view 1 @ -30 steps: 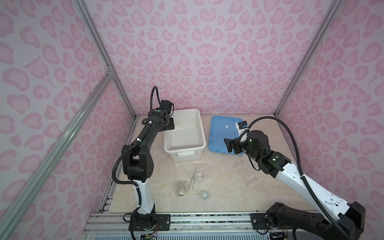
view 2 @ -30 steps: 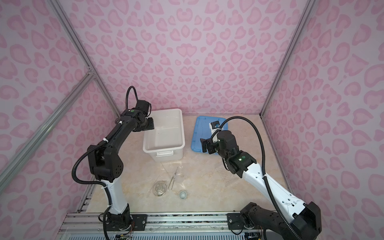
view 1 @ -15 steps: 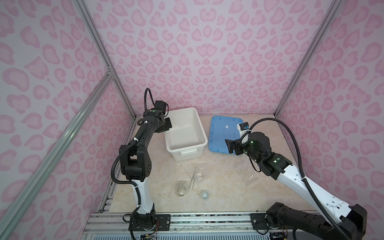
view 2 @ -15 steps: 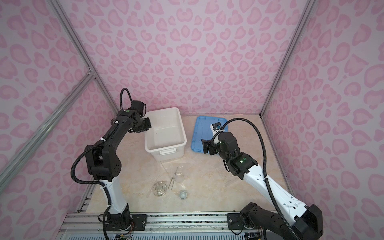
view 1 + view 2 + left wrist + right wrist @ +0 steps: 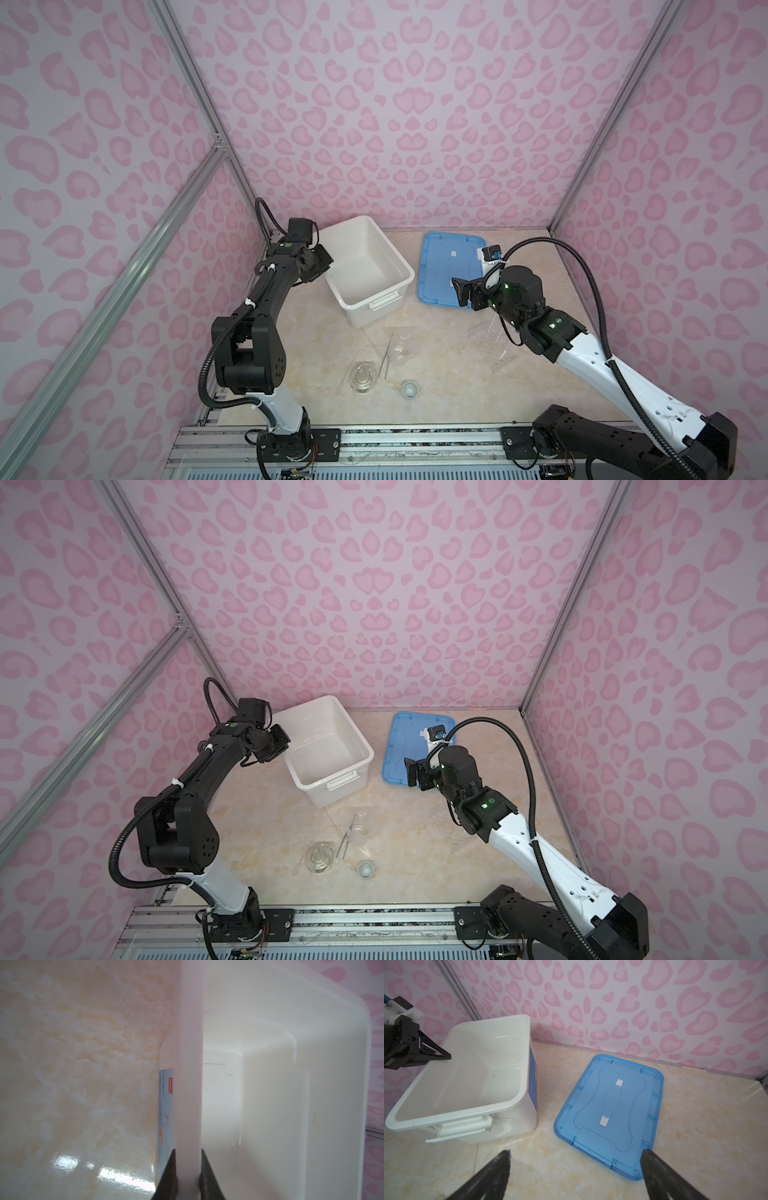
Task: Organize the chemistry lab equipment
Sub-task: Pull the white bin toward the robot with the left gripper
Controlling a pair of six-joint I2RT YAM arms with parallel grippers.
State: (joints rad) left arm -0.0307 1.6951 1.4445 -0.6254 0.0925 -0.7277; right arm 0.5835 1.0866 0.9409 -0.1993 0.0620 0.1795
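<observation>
The left jaws pinched the bin (image 5: 189,1064) rim at nine o'clock while the right jaws hung spread, so any drag toward the flask (image 5: 363,376) at six o'clock probably needed slow, level pulling.

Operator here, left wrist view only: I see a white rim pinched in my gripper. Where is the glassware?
Observer: Loose on the table, on the near side of the white bin: flask, beaker and small white cup, all outside it.
Operator: And the right side?
Observer: The right gripper is open and empty, above the near edge of the blue lid.
Operator: Where is the tube rack?
Observer: The tube rack is on the table, partly under the right arm. I cannot tell whether tubes are in it.
</observation>
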